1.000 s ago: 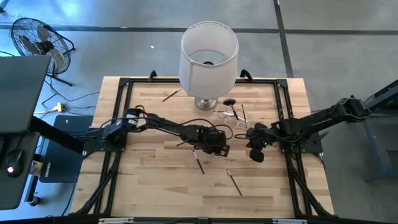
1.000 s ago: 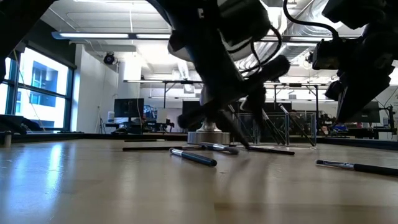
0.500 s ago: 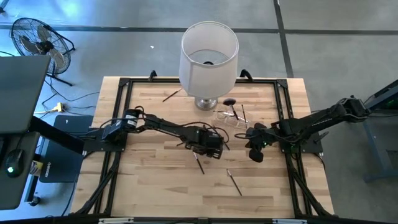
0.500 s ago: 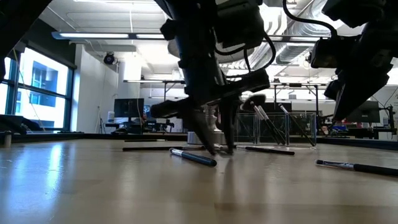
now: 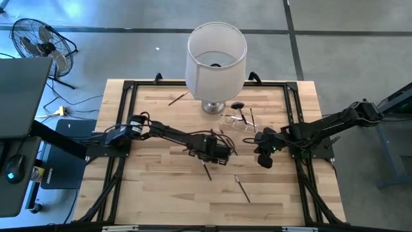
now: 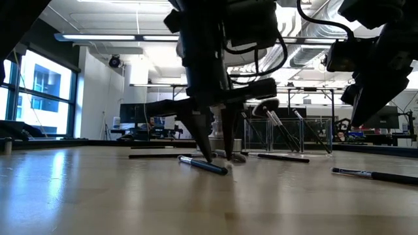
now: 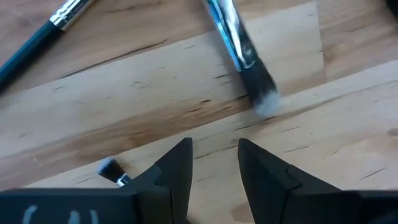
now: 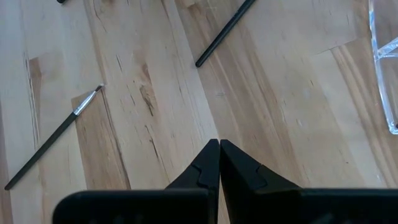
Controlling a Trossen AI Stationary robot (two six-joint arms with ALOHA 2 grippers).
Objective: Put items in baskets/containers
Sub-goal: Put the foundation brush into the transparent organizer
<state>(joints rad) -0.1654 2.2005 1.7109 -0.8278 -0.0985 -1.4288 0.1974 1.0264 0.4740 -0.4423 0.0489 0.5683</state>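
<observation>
Thin makeup brushes lie flat on the wooden table: one (image 5: 206,169) just nearside of my left gripper, one (image 5: 243,188) nearer the front, one (image 5: 177,98) at the far left. The clear holder (image 5: 239,122) stands beside the lamp base with a few brushes leaning in it. My left gripper (image 7: 214,155) points steeply down, open, its tips just above bare wood. A silver-ferruled brush (image 7: 245,56) lies ahead of the fingers and a small brush tip (image 7: 112,169) beside one finger. My right gripper (image 8: 219,152) hangs shut over the table's right side.
A big white lampshade (image 5: 216,58) on a silver base stands at the far middle of the table. A black frame (image 5: 129,90) runs round the tabletop. Two more brushes (image 8: 53,140) (image 8: 224,31) lie on the wood in front of my right gripper.
My left gripper has tipped from a slant to point nearly straight down and has shifted a little toward the table's left edge, coming down over the brush near the table's middle. Its fingers have stayed open. The brushes have not moved.
</observation>
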